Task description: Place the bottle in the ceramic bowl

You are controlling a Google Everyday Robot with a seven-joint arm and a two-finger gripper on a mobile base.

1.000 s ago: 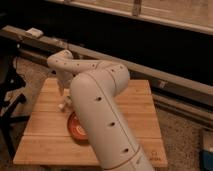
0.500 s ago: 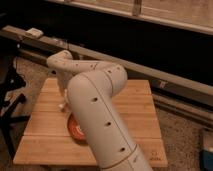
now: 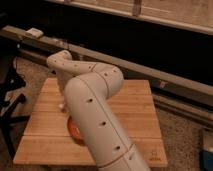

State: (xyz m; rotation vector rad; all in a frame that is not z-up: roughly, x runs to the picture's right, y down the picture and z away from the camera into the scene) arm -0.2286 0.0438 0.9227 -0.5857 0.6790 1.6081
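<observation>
The ceramic bowl [image 3: 74,128] is orange-red and sits on the wooden table [image 3: 135,120], left of middle. My arm hides most of it. The arm rises from the bottom edge, bends at the elbow and reaches back left. From there the gripper [image 3: 62,100] hangs down over the table's left part, just behind the bowl. A small whitish thing, which looks like the bottle [image 3: 61,106], shows right under the gripper at table height. I cannot tell whether it is held or resting on the wood.
A long dark rail [image 3: 150,75] runs behind the table, with a small white box [image 3: 35,32] on its left end. A black stand [image 3: 10,100] is at the table's left side. A blue container [image 3: 207,150] sits on the floor at right.
The arm's large link has shifted slightly to the left in view. The gripper stays over the same spot behind the bowl.
</observation>
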